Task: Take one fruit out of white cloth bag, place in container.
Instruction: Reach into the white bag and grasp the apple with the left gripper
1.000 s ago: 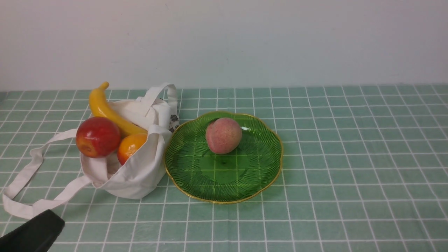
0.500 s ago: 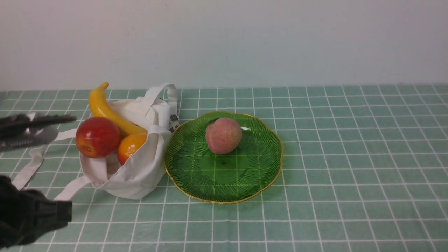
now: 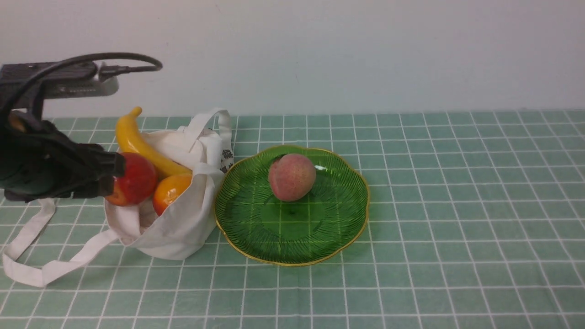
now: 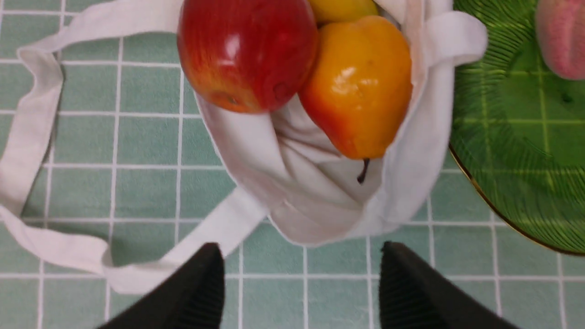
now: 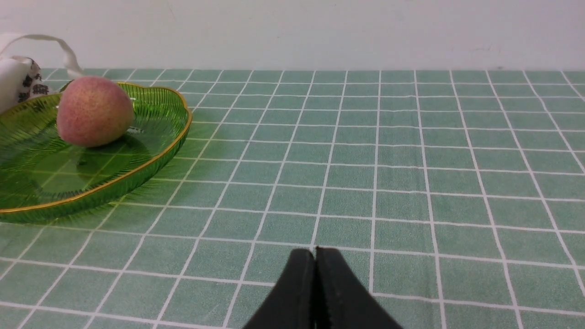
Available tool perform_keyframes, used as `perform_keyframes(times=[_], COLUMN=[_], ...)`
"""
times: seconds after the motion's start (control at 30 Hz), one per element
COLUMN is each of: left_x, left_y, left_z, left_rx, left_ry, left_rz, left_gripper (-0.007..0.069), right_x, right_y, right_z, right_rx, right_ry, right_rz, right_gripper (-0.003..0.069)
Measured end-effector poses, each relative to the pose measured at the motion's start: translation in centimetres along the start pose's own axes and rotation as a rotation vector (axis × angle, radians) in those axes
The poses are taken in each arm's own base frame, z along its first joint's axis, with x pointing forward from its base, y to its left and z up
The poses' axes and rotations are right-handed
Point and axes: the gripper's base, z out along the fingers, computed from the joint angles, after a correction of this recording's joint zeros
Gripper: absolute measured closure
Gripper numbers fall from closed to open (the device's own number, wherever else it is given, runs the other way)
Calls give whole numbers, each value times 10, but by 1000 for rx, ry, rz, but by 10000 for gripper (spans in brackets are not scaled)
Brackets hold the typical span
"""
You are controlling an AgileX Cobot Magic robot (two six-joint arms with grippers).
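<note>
Table (image 3: 457,219): we see green, white-gridded covering.
Left: we observe a white cloth bag (image 3: 183,228).
Centre: we find a green dish (image 3: 292,246).

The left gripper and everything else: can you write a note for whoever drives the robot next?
Left gripper: open, nothing between its fingers, near the bag's mouth.
Right gripper: shut, holding nothing, off the dish's right side.
White cloth bag: left of the dish, its mouth showing the red apple, an orange fruit and a banana.
Green dish: a peach is in it.
Done: left arm is over by the bag, jaws open.
Left to do: grip the apple, lift it out, put it in the dish beside the peach.
</note>
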Motion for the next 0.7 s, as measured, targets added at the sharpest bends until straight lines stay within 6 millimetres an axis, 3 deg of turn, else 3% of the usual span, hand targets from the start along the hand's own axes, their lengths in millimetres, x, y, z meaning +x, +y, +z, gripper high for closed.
perform_keyframes(times=[0.13, 0.2, 0.47, 0.7], left_x=[-25, -33, -55, -52], left_y=[2, 2, -1, -1], left_z=[26, 37, 93, 128], left_rx=[-57, -75, -94, -96], left_ry=[6, 1, 30, 80], left_rz=[53, 74, 112, 124], left_gripper=[1, -38, -59, -57], right_x=[0, 0, 0, 0], right_y=[0, 0, 0, 0], right_z=[0, 0, 0, 0], right_rx=[0, 0, 0, 0], right_ry=[0, 0, 0, 0], right_rz=[0, 0, 0, 0], right_gripper=[674, 674, 674, 674])
